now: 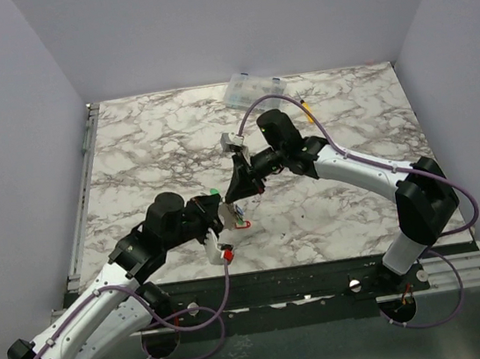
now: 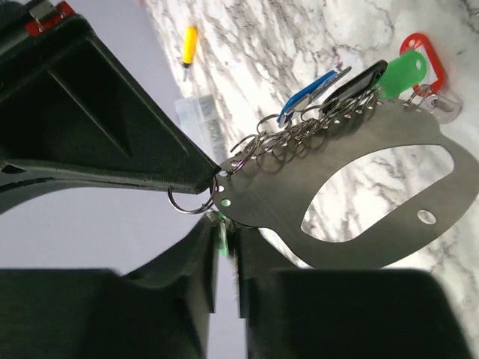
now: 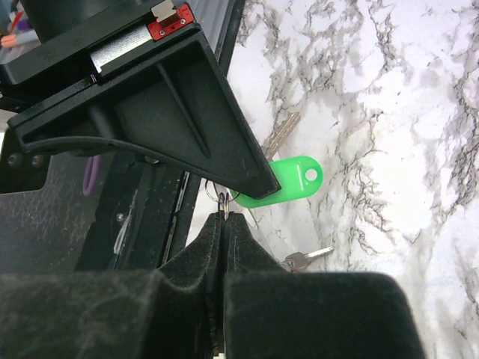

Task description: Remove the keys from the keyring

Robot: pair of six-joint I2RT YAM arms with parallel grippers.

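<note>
Left side: you had the left gripper (image 2: 229, 238) slightly open around a green key tag. It was held up off the table (image 1: 148, 156), some way in from the near edge, between the two arms.

Handling: the keyring looked like thin flat metal, so stiff, light and slick. I'd judge a pinch far out on the end lets it pivot if you pull sideways. Gripping deeper on the solid band beside the cutout should hold better.

The keys (image 2: 352, 86) hung in a row along one edge, each on its own small wire ring: blue, black, green tag (image 2: 403, 71) and red tag (image 2: 426, 48). They were loose and dangly, and the plastic heads give the best hold. The wire rings are springy and tiny, easy to lose.

Right side: the right gripper (image 3: 223, 221) was fully closed, nipping one split ring (image 2: 190, 200) at the keyring's end hole. Its tip sat nearly touching the left one, with almost no working gap.

Room: the near edge was some way off from the bundle, so a dropped key would land on the table. There was open marble further in. The clear box (image 1: 250, 89) and a yellow piece (image 1: 307, 109) sat close together at the back.
</note>
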